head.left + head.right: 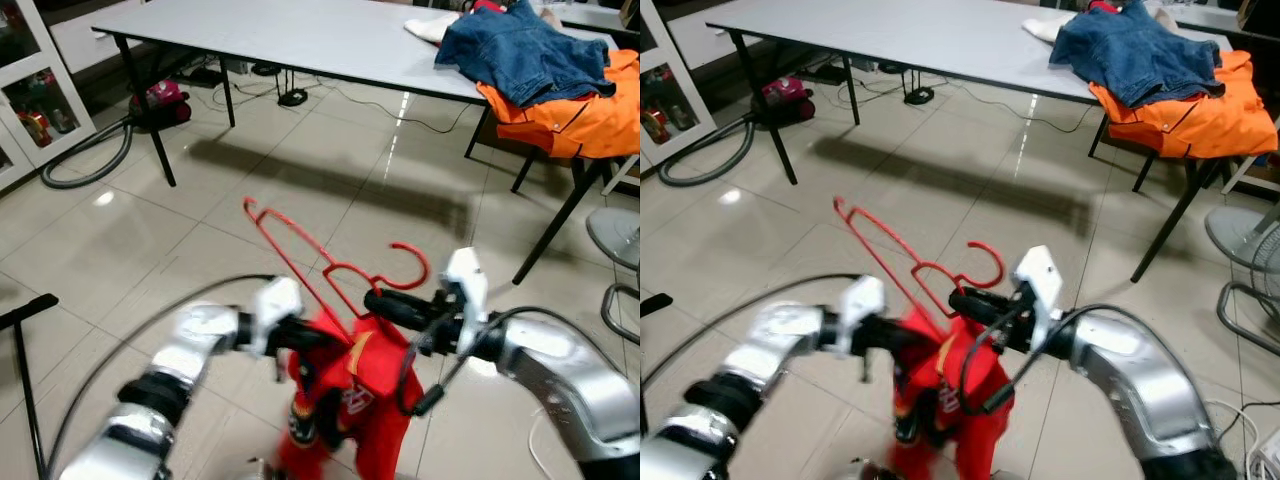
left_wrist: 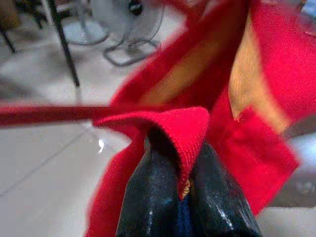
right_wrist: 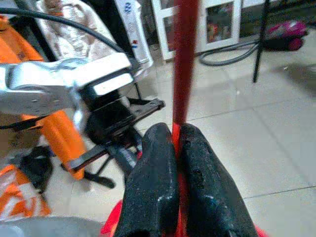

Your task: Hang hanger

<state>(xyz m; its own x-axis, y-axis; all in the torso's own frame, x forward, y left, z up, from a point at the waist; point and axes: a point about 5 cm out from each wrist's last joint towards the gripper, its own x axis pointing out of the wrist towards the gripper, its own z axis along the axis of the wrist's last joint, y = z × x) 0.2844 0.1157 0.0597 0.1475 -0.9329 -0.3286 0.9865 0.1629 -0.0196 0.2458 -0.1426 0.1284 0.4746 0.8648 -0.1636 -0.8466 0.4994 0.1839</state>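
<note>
Currently both arms are carrying the load low in the centre of the head view. The left gripper (image 2: 180,190) is pinching a ribbed edge of the red garment (image 1: 352,410) with its fingers nearly closed on the cloth. The right gripper (image 3: 175,148) is clamping the red hanger (image 1: 320,265), fingers pressed together around the thin wire in its wrist view. The hanger's hook is pointing up toward mid-frame and one long arm is sticking out to the upper left, bare; the garment is sagging below it.

Risks, as I judge them:
- Garment looks only partly on the hanger, so a tug from the left side could be pulling it off altogether.
- Grip on the wire is narrow; the hanger could be swivelling between the fingers and leaving the hook facing the wrong way.
- No rail is visible in these frames, so walking is likely needed, and swinging cloth could be snagging the arm cables.

Containers: none holding anything here. The grey table (image 1: 300,40) at the top is carrying a denim jacket (image 1: 520,55) and an orange garment (image 1: 575,115), upper right.
</note>
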